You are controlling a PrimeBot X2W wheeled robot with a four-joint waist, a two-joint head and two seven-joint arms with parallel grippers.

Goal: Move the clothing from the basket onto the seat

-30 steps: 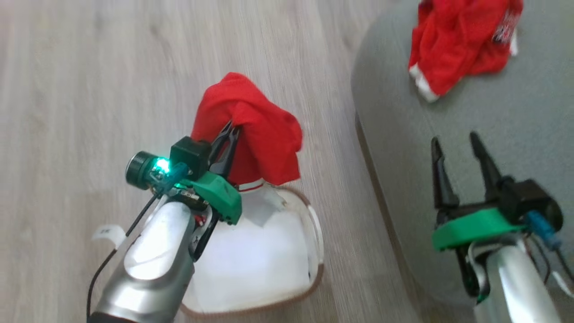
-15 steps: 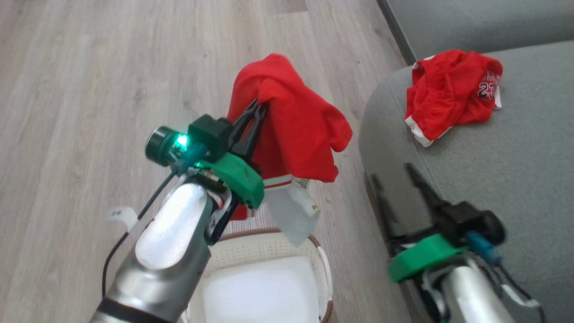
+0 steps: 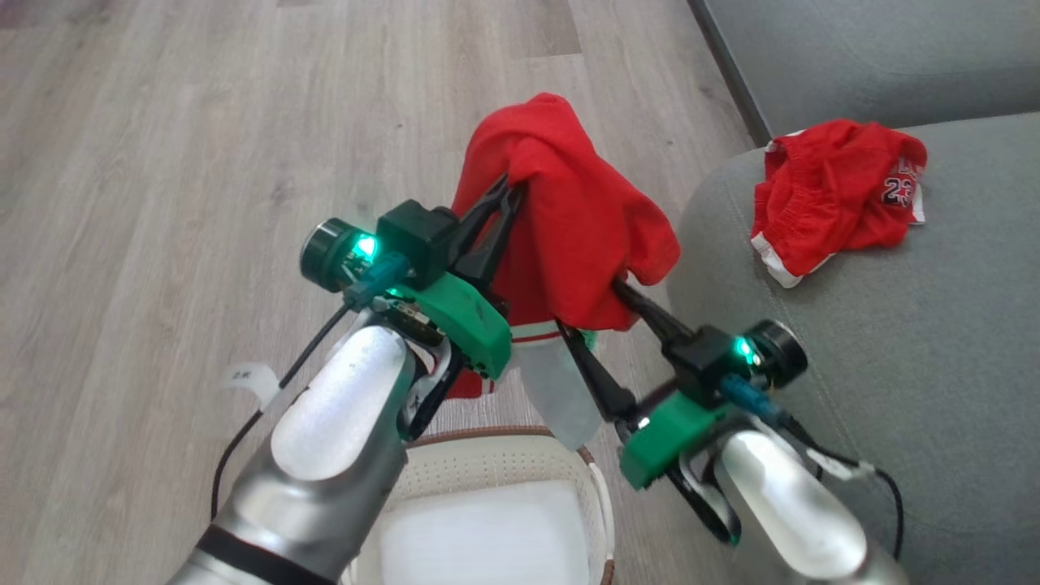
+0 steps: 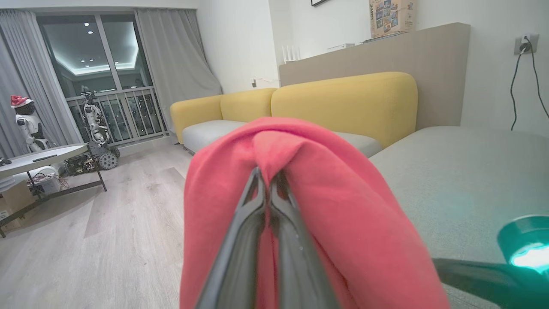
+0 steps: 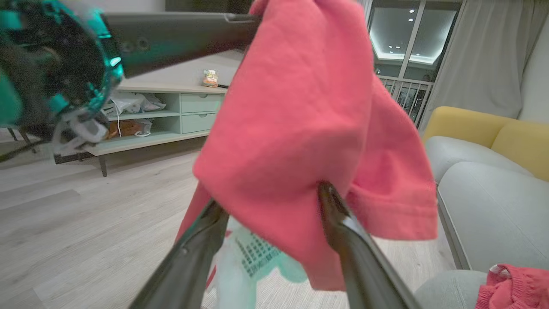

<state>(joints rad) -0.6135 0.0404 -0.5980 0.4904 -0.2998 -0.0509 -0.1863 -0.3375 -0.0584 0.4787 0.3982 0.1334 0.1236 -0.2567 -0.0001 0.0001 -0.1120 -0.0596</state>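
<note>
Clothing in two pieces. Red garment (image 3: pixel 569 227) hanging in mid-air at centre of head view, pinched at its top fold by left end effector (image 3: pixel 508 185), fingers pressed together on fabric. Right end effector (image 3: pixel 591 307) spread wide at 5 o'clock, a finger either side of the lower hem. Basket (image 3: pixel 504 435) beneath at 6 o'clock on wood floor (image 3: pixel 162 162). Second red garment (image 3: pixel 829 195) crumpled on seat (image 3: pixel 894 341) at 2 o'clock.

A: Where's it all?
B: The red top (image 3: pixel 569 227) hangs bunched above the white basket (image 3: pixel 487 463), at twelve o'clock from it; the red shorts (image 3: pixel 837 195) lie crumpled on the grey seat (image 3: pixel 934 325), at two o'clock
</note>
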